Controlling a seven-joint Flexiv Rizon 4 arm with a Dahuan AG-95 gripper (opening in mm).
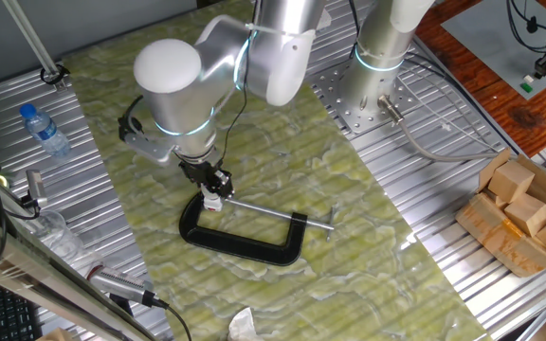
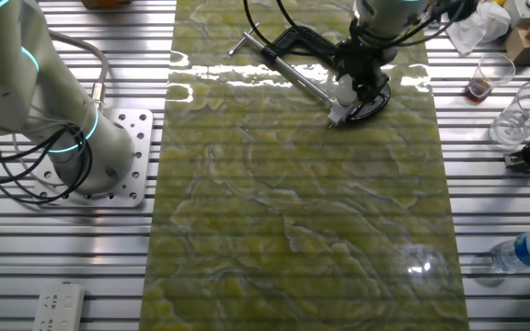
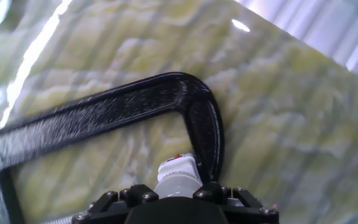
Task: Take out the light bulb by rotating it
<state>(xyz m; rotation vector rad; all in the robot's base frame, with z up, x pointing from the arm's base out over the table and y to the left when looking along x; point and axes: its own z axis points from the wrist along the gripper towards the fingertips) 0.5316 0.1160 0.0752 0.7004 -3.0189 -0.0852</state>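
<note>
Jaws: closed around the light bulb [image 3: 178,176], as far as the hand view shows; the fingertips themselves are hidden under the black gripper [image 3: 179,202] housing, so contact is a judgement.
Bulb position: directly ahead of the jaws, between them, at the closed corner of the black C-clamp [image 1: 245,237], just beside the inner curve of the frame.
Bulb axis: long axis looks in line with the gripper's approach axis; white base with a small red mark points away from the hand camera.
Clamp: lies flat on the green marbled mat [image 2: 293,211] on the table [image 1: 425,275]; the screw rod [image 1: 278,214] runs away from the bulb end toward the open end.
Arm: single arm, wrist nearly vertical over the bulb in one fixed view.
Next move, my read: rotate the wrist about the bulb axis, no side load toward the clamp frame.
Risk: frame sits very near the bulb, finger clash possible during the turn.
Unknown: whether the bulb is seated in a socket; it is hidden.
</note>
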